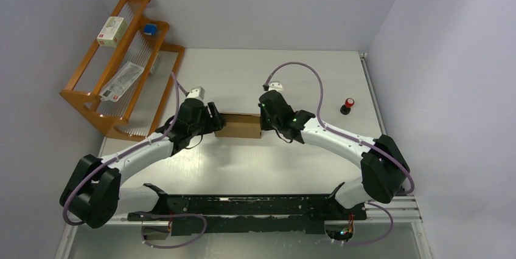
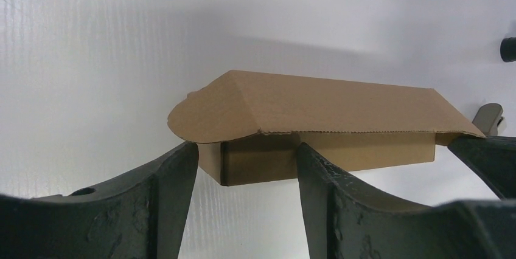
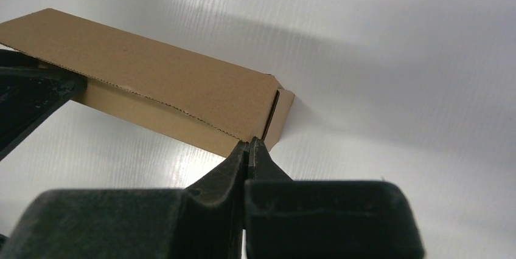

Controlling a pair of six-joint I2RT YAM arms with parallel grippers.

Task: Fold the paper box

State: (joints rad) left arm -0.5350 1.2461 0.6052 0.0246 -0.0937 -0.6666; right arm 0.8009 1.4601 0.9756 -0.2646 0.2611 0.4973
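The paper box (image 1: 238,126) is a small brown cardboard box lying on the white table between my two grippers. In the left wrist view its lid (image 2: 316,107) droops over the front wall, with a rounded flap at the left end. My left gripper (image 2: 246,149) is open, its two fingers either side of the box's near left corner; from above the left gripper (image 1: 216,120) is at the box's left end. My right gripper (image 3: 248,142) is shut, its tips touching the near right corner of the box (image 3: 152,70); from above the right gripper (image 1: 263,122) is at the right end.
A wooden rack (image 1: 122,70) stands at the back left, holding a small white box with a green and red label (image 1: 112,30), a blue item (image 1: 149,28) and a flat packet (image 1: 122,79). A red and black button (image 1: 347,106) sits right of the box.
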